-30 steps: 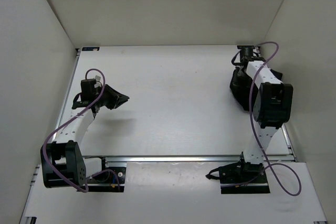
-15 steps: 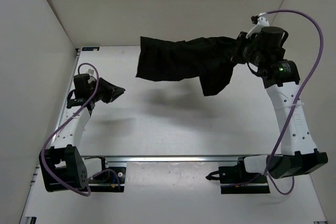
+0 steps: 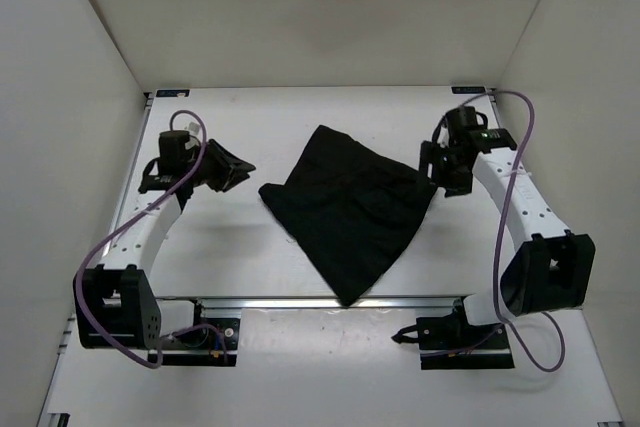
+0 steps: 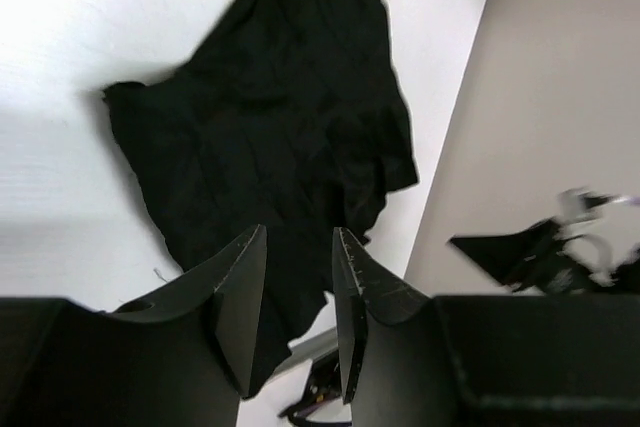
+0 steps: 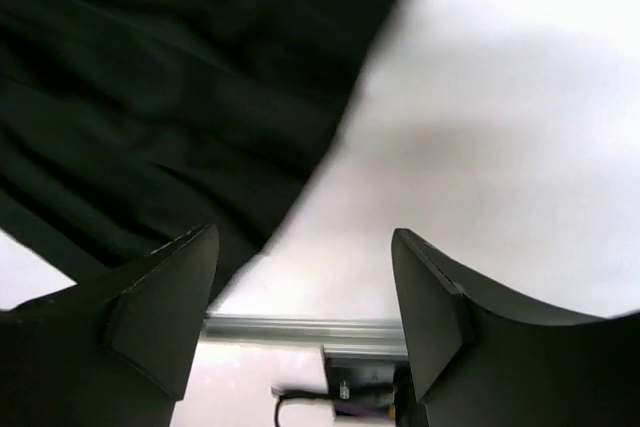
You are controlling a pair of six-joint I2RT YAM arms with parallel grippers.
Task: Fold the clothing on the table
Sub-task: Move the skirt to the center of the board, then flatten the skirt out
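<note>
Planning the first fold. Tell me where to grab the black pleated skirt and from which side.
Take the black pleated fabric skirt by its right-hand corner, coming from the right. It lies flat on the white table like a diamond, so that corner is a thin free point, and the open right gripper sits beside it. The left corner likely suits the left gripper likewise.

The skirt (image 3: 350, 212) lies spread on the middle of the desk (image 3: 300, 122), with 1 corner reaching the rail (image 3: 270, 302) at the desk's front edge. The left gripper (image 3: 238, 168) is just left of the skirt, and the right gripper (image 3: 441, 175) is just beside the skirt's right corner.
</note>
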